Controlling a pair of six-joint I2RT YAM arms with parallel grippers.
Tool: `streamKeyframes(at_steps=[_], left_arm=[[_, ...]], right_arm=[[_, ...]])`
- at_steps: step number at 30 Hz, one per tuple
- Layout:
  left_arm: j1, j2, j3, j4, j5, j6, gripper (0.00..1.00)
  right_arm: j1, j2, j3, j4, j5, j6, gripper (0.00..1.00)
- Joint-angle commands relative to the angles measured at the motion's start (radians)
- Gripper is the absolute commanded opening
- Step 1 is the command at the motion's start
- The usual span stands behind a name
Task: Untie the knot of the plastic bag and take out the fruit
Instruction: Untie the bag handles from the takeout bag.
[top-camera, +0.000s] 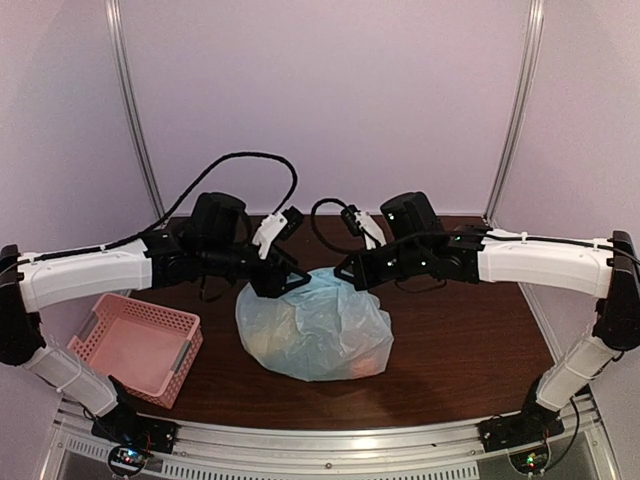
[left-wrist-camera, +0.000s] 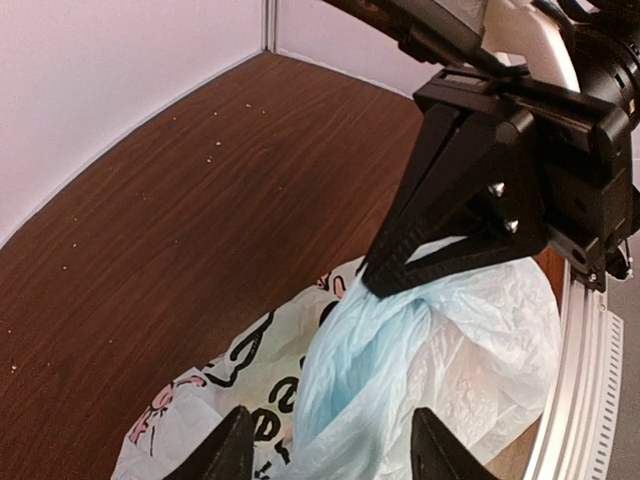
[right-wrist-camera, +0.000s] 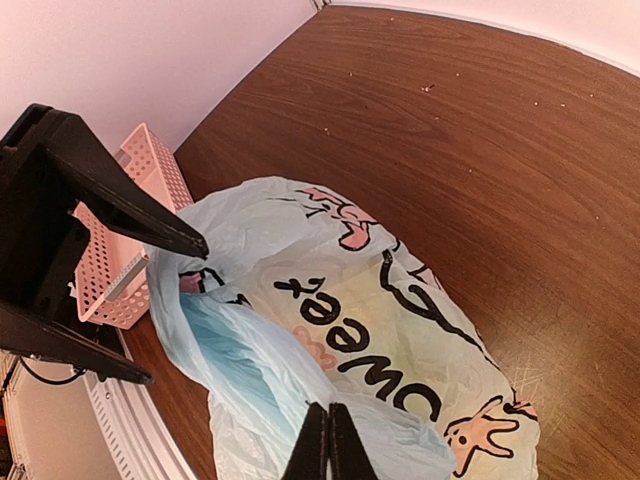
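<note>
Two pincers mid-frame: right pincer (right-wrist-camera: 327, 430) clamped on the plastic bag (top-camera: 315, 330), likely anchoring its bunched neck; left pincer (left-wrist-camera: 335, 440) apart, straddling that bunch.

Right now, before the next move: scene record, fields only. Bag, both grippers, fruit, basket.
plastic bag: on the table, top loosely bunched
knot: cannot make it out
right gripper: shut, pinching the bag's bunched top
left gripper: open, one finger on each side of the bunched top, not clamping it
fruit: not clearly visible through the bag
pink basket: left of the bag, apart from it
</note>
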Motion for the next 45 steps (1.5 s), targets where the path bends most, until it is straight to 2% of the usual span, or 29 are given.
streamKeyframes(at_steps=[1,10,20,31,40,45], left_arm=[[-0.021,0.032,0.045,0.0,-0.038,0.045,0.55],[-0.054,0.065,0.057,-0.055,-0.159,0.084,0.57],[-0.06,0.061,0.06,-0.066,-0.246,0.078,0.29],[-0.058,0.001,0.042,-0.067,-0.323,0.05,0.24],[-0.059,-0.01,0.026,-0.077,-0.369,0.021,0.07],[-0.047,-0.029,0.024,-0.081,-0.407,-0.012,0.03]], right_arm=[[-0.007,-0.019,-0.01,0.012,-0.003,0.001,0.0],[-0.008,-0.016,-0.007,0.013,-0.005,0.001,0.0],[-0.011,-0.018,-0.014,0.013,-0.001,0.0,0.0],[-0.017,-0.025,-0.03,0.013,0.003,0.001,0.0],[-0.022,-0.044,-0.047,0.018,0.024,0.006,0.0],[-0.027,-0.071,-0.068,0.024,0.064,0.023,0.0]])
